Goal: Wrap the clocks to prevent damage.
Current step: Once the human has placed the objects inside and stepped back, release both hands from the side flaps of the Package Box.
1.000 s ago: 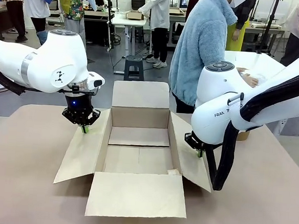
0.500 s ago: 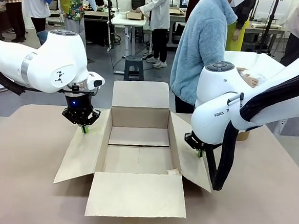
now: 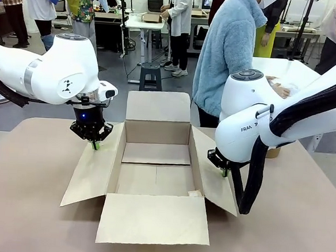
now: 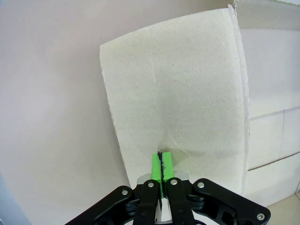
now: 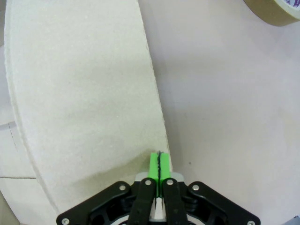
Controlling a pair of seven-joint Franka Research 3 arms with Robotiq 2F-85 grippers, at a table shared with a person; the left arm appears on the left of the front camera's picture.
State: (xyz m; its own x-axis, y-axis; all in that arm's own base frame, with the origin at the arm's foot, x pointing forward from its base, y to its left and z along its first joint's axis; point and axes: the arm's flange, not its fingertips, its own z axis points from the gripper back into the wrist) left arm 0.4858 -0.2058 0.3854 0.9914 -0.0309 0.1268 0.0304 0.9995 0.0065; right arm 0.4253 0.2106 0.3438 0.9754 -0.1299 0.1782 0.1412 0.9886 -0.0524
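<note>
Nearest the camera: near flap (image 3: 153, 219) of the cardboard box (image 3: 157, 132) sticks out above the counter (image 3: 24, 208). The box floor is bare cardboard. Where the clocks are, I cannot tell.

Mid: left pincer (image 3: 95, 146) is closed, pads together with nothing between them, tips planted on the left side flap (image 3: 93, 167). In the left wrist view a small crease shows in that flap (image 4: 187, 93) right at the pincer (image 4: 162, 161). The right pincer (image 3: 224, 172) is closed and empty in the same way, tips on the right side flap (image 3: 213, 175). In the right wrist view it (image 5: 159, 161) sits just beside that flap's (image 5: 79, 93) edge.

Far: upright rear flap; tape roll (image 5: 276, 11) on the counter past the right flap; a person (image 3: 228, 55) turned away, one hand (image 3: 281, 89) at another table.

Judgement: both arms appear to be pinning the flaps open for packing.

Risks:
- Right tips slip off the flap edge onto the counter, and the flap springs back up.
- Too much downward press deepens the crease or tears the cardboard.
- Uneven push from the two arms slides or skews the box.
- A hand loading the box meets an arm.
</note>
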